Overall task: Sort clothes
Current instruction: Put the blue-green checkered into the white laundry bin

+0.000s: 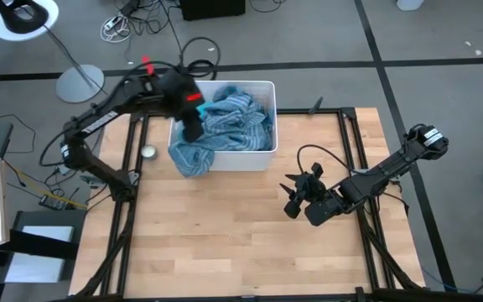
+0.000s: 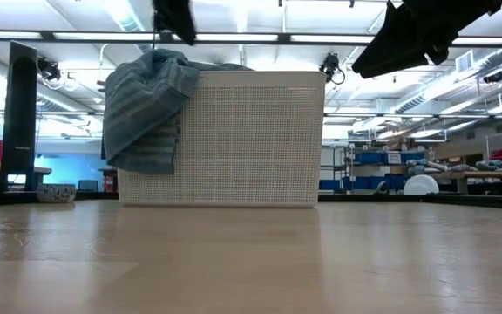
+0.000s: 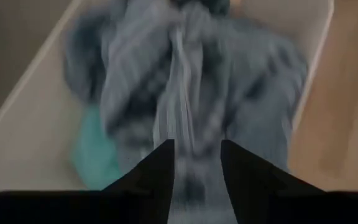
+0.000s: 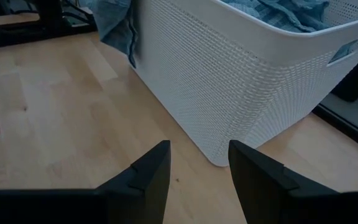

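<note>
Left gripper (image 1: pixel 192 132) hangs over the white bin (image 1: pixel 262 158) at 12 o'clock, jaws apart above the grey-blue striped top (image 1: pixel 193 157) spilling over its rim. Right gripper (image 1: pixel 293 195) hovers over the desk (image 1: pixel 225 243) around 3 o'clock, jaws apart, empty.

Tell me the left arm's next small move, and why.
Probably lower the left gripper a little and close on the grey-blue striped top. Its fingers are open just above the pile in the white bin, and that top already hangs over the bin's wall toward the table, so it looks easiest to pull free. The right gripper waits open above the table.
</note>
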Robot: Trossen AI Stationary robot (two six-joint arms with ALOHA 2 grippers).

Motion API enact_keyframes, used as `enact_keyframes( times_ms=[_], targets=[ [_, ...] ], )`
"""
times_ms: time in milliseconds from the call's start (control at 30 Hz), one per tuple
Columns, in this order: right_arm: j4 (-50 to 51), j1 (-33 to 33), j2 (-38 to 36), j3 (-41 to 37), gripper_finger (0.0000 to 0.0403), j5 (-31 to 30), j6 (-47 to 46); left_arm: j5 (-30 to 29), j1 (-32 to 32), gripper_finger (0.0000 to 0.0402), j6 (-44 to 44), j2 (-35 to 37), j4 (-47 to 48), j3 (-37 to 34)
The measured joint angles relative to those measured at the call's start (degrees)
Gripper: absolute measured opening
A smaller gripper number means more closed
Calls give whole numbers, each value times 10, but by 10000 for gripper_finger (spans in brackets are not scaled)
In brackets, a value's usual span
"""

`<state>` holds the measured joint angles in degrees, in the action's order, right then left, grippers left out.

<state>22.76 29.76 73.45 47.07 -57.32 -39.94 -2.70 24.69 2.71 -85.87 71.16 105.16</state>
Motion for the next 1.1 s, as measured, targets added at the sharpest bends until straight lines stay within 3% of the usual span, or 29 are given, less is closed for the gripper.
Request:
enact_keyframes(
  times_ms=[133, 267, 567, 867, 1100],
  targets=[
    [0, -2, 0, 0, 162, 0, 0, 7, 0, 136, -34, 18, 65, -11],
    [-4, -7, 0, 0, 162, 0, -6, 52, 1, 135, -62, 12, 72, -52],
    [-11, -8, 0, 0, 162, 4, -9, 61, 62, 135, -166, -30, -36, -168],
    [-10, -8, 0, 0, 162, 5, 0, 57, 115, 135, -212, -111, -162, -254],
    [-9, -9, 1, 0, 162, 5, 5, -72, 103, 135, -207, -188, -153, -260]
  ],
)
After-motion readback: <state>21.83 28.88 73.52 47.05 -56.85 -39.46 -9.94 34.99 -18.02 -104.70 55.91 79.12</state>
